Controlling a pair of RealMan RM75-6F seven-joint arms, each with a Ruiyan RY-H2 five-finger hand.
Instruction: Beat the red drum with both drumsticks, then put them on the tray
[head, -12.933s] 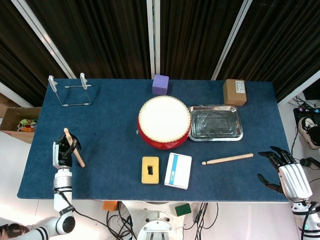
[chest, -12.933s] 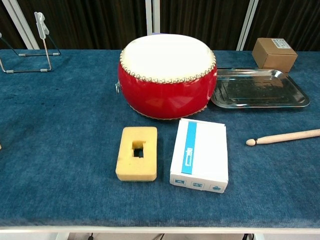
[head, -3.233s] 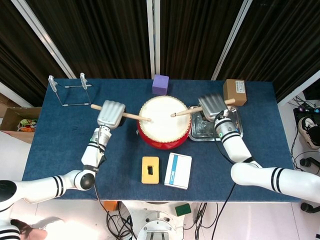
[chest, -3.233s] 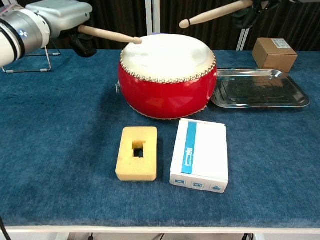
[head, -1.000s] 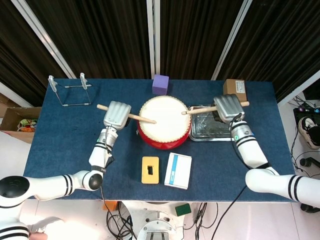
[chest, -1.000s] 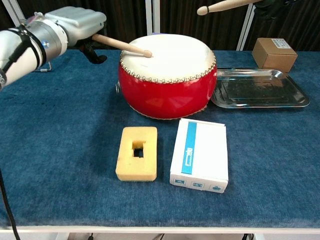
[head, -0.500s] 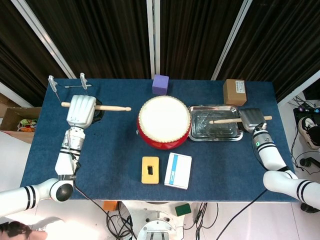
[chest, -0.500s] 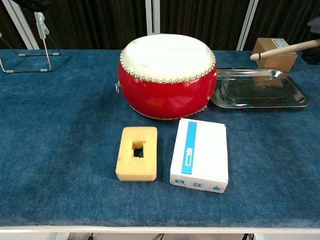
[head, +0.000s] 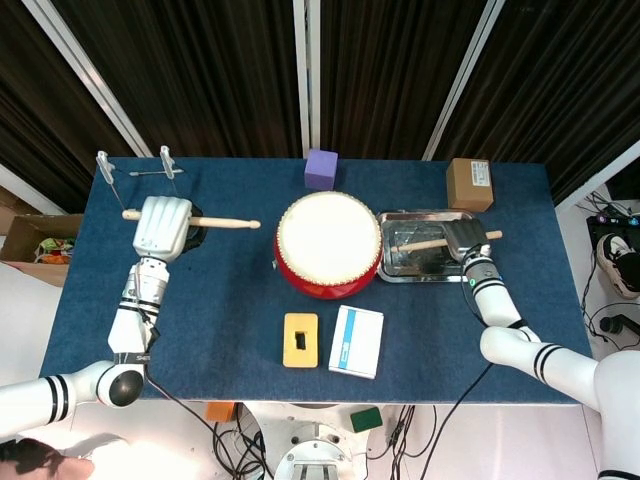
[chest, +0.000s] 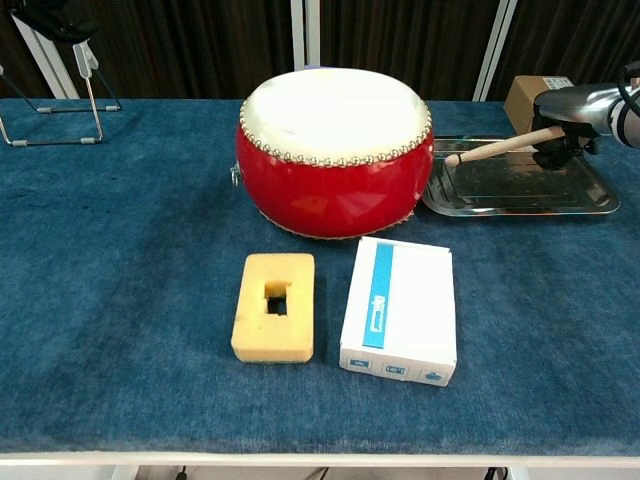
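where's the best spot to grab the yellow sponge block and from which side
Take the yellow sponge block across its two long side faces, coming straight down from above. It lies flat with its long axis running front to back. The white box sits beside it, apart, so the fingers probably fit in that gap. The rectangular hole in its top seems too small to use.

In the chest view the silver left hand (chest: 45, 18) is cropped by the top edge; the brown cardboard box (chest: 522, 92) sits half hidden behind the grey right hand (chest: 572, 112)
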